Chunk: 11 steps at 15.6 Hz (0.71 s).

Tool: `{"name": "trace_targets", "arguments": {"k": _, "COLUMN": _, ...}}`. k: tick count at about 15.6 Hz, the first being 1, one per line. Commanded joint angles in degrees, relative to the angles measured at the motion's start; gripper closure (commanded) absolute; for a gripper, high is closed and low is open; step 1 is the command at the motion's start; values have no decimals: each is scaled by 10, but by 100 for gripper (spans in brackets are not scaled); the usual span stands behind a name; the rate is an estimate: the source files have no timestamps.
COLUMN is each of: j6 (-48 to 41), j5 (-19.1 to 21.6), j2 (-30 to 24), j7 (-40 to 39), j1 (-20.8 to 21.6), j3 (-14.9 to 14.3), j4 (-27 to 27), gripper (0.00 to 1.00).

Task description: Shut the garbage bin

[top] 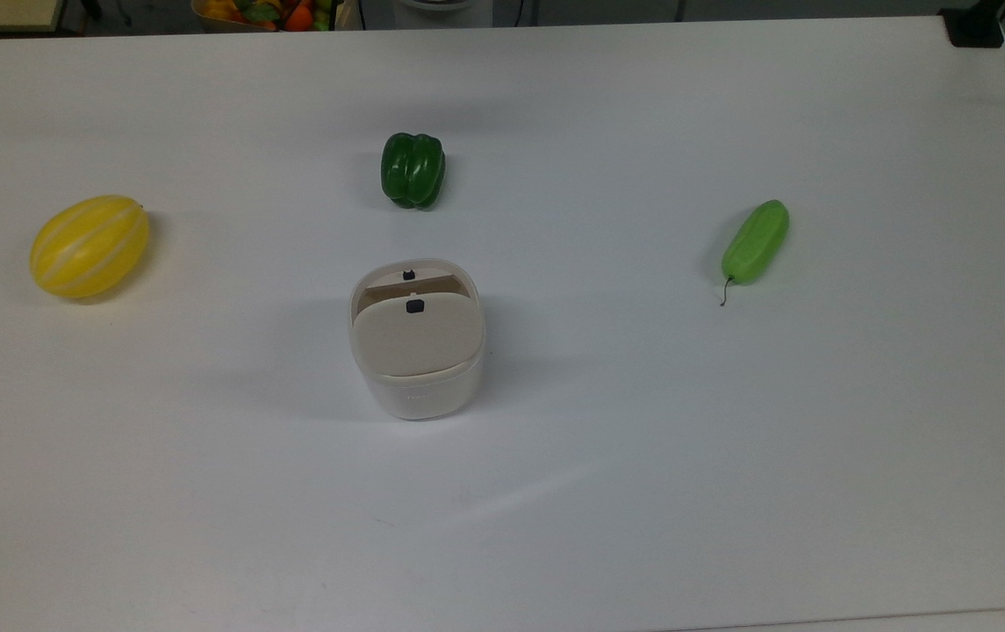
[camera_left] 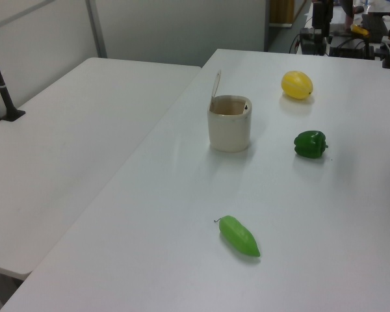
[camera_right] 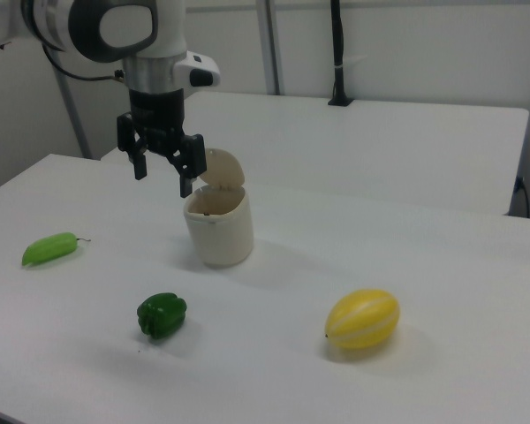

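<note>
1. Garbage bin (top: 417, 351) stands upright near the middle of the white surface (top: 642, 439); lid (camera_right: 221, 168) hinged up and standing nearly vertical, mouth open
2. Green pepper (top: 412, 169) lies beyond the bin toward the top view's top edge, yellow melon (top: 89, 246) well apart at the top view's left, pale green gourd (top: 756, 241) well apart at the top view's right
3. Gripper (camera_right: 163, 172) hangs in the air at the right view's left of the raised lid, well above and away from it, not touching as far as I can judge; fingers spread apart, holding nothing
4. Handling, my guess: bin is thin light plastic, probably empty, so a sideways shove could slide or tip it; lid is stiff and swings freely on its hinge
5. No need to grasp. Best contact looks to be the lid's upper edge or its outer face, pushed over and down toward the mouth
6. Small dark button (top: 415, 305) near the lid's free edge; a firm press downward at the end likely seats it
7. Risk: pressing off-centre may skid the bin on the smooth surface
</note>
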Motion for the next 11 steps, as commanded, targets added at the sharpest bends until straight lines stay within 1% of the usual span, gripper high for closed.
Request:
{"name": "trace_targets", "arguments": {"k": 1, "j6": 8, "j5": 10, "j2": 5, "j7": 0, "j1": -2, "j3": -4, "j4": 14, "gripper": 28}}
{"name": "trace_targets", "arguments": {"k": 2, "j6": 8, "j5": 10, "j2": 5, "j7": 0, "j1": -2, "j3": -4, "j4": 14, "gripper": 44}}
{"name": "trace_targets", "arguments": {"k": 3, "j6": 8, "j5": 11, "j2": 5, "j7": 0, "j1": -3, "j3": -4, "j4": 13, "gripper": 65}}
{"name": "trace_targets", "arguments": {"k": 4, "j6": 8, "j5": 13, "j2": 5, "j7": 0, "j1": -3, "j3": -4, "j4": 14, "gripper": 78}}
{"name": "trace_targets", "arguments": {"k": 6, "j6": 12, "j5": 23, "j2": 5, "j7": 0, "j1": -4, "j3": -6, "j4": 14, "gripper": 100}}
{"name": "trace_targets", "arguments": {"k": 9, "j6": 29, "j5": 26, "j2": 6, "j7": -2, "j1": -1, "j3": -5, "j4": 15, "gripper": 100}}
{"name": "trace_targets", "arguments": {"k": 11, "j6": 31, "j5": 28, "j2": 7, "j7": -1, "j1": 2, "j3": -1, "j4": 33, "gripper": 100}}
